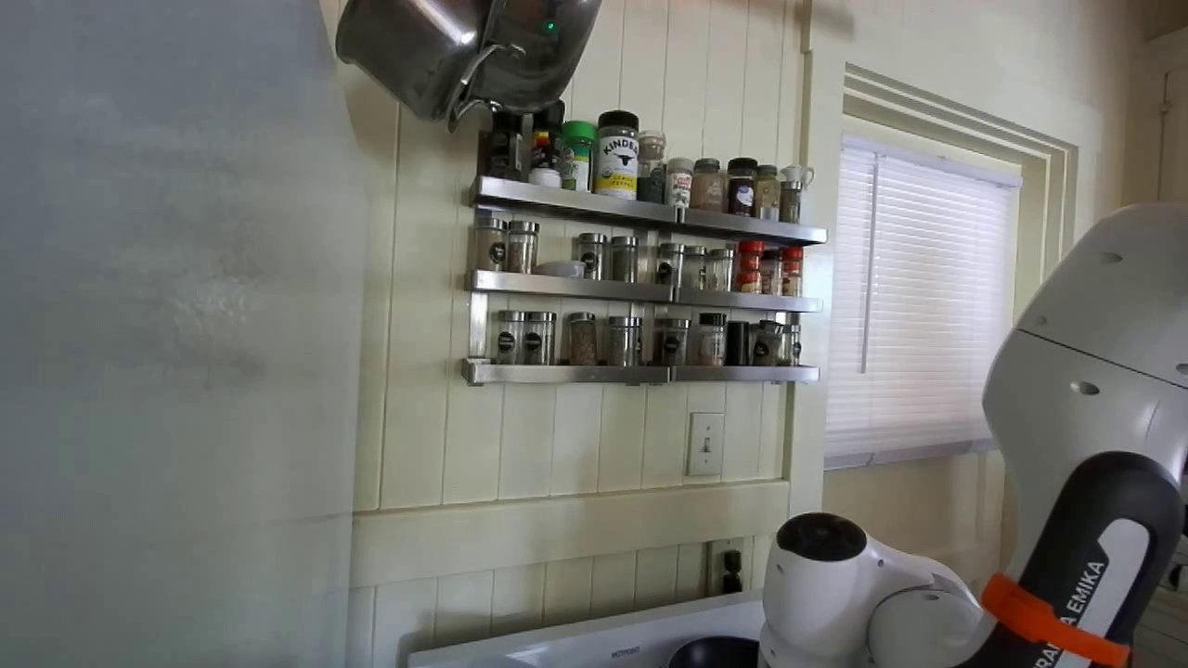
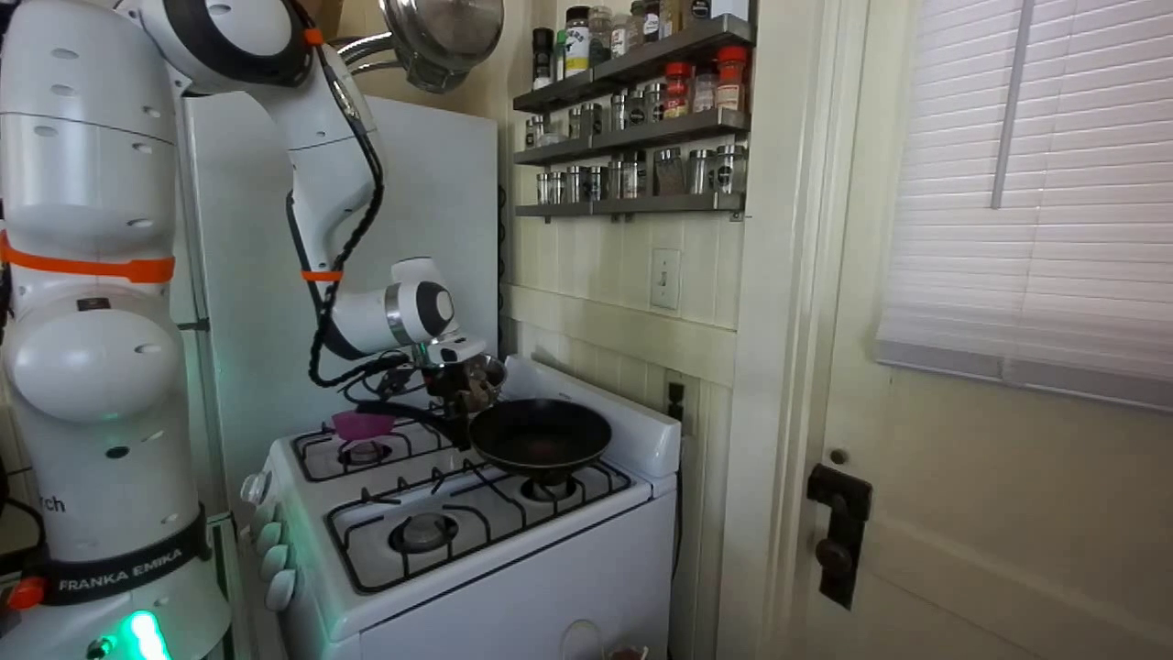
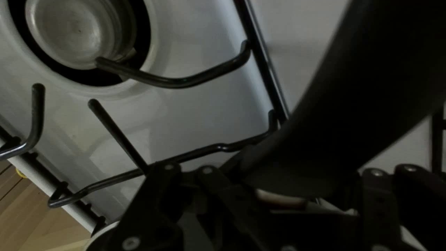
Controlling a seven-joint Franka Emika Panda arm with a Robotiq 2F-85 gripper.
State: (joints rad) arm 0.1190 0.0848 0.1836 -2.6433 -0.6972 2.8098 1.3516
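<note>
A black, round frying pan (image 2: 541, 438) is sitting on the far right side of a white metal stove (image 2: 504, 587), at the right burner (image 2: 548, 489), and its long, smooth, black handle (image 3: 331, 139) is pointing left. The dark metal hand (image 3: 296, 197) is hanging over the handle, close to the round part. Its two fingers are standing apart with the handle running between them, but I cannot tell if they are squeezing it. A small pink cup-shaped thing (image 2: 363, 424) is showing by the left burner (image 2: 364, 453), and a shiny silver metal thing (image 2: 495, 369) is peeking out behind the hand. Thin black metal bars (image 3: 174, 83) are running across the stove top. The pan is looking hard and stiff, not easy to break. It is probably being heaviest at the round end, so a hold at the handle's tip might be letting it tip. The handle is looking a bit slippery, so pinching it firmly from both sides, near the round part, is seeming best.
</note>
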